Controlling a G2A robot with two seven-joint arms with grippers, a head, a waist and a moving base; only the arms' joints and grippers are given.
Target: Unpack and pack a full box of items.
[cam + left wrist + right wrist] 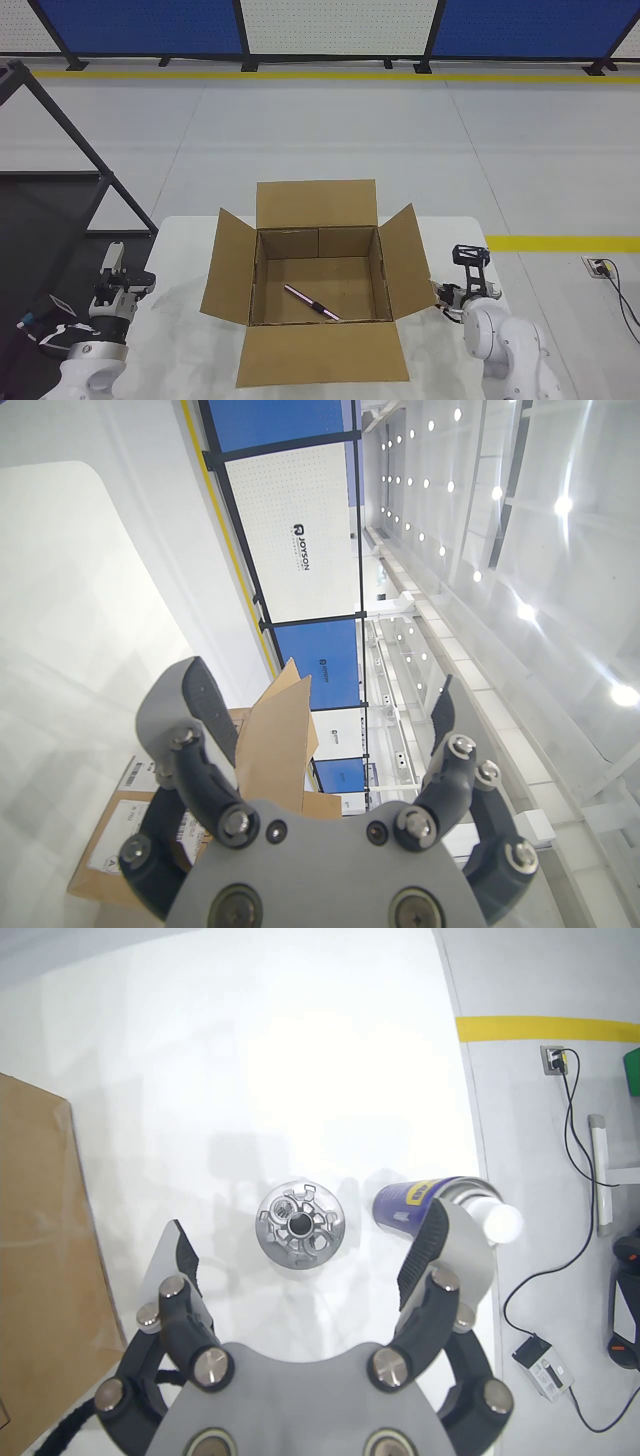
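Cardbd box (316,205), flaps open, slim pen (311,301) inside

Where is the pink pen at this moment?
In the top view, the pink pen lies slantwise on the floor of the open cardboard box, toward its near wall.

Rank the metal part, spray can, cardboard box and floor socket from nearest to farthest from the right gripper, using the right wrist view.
1. Metal part, centred below the open right gripper.
2. Spray can, just outside one of its fingers.
3. Cardboard box, beyond the other finger.
4. Floor socket, off the table.
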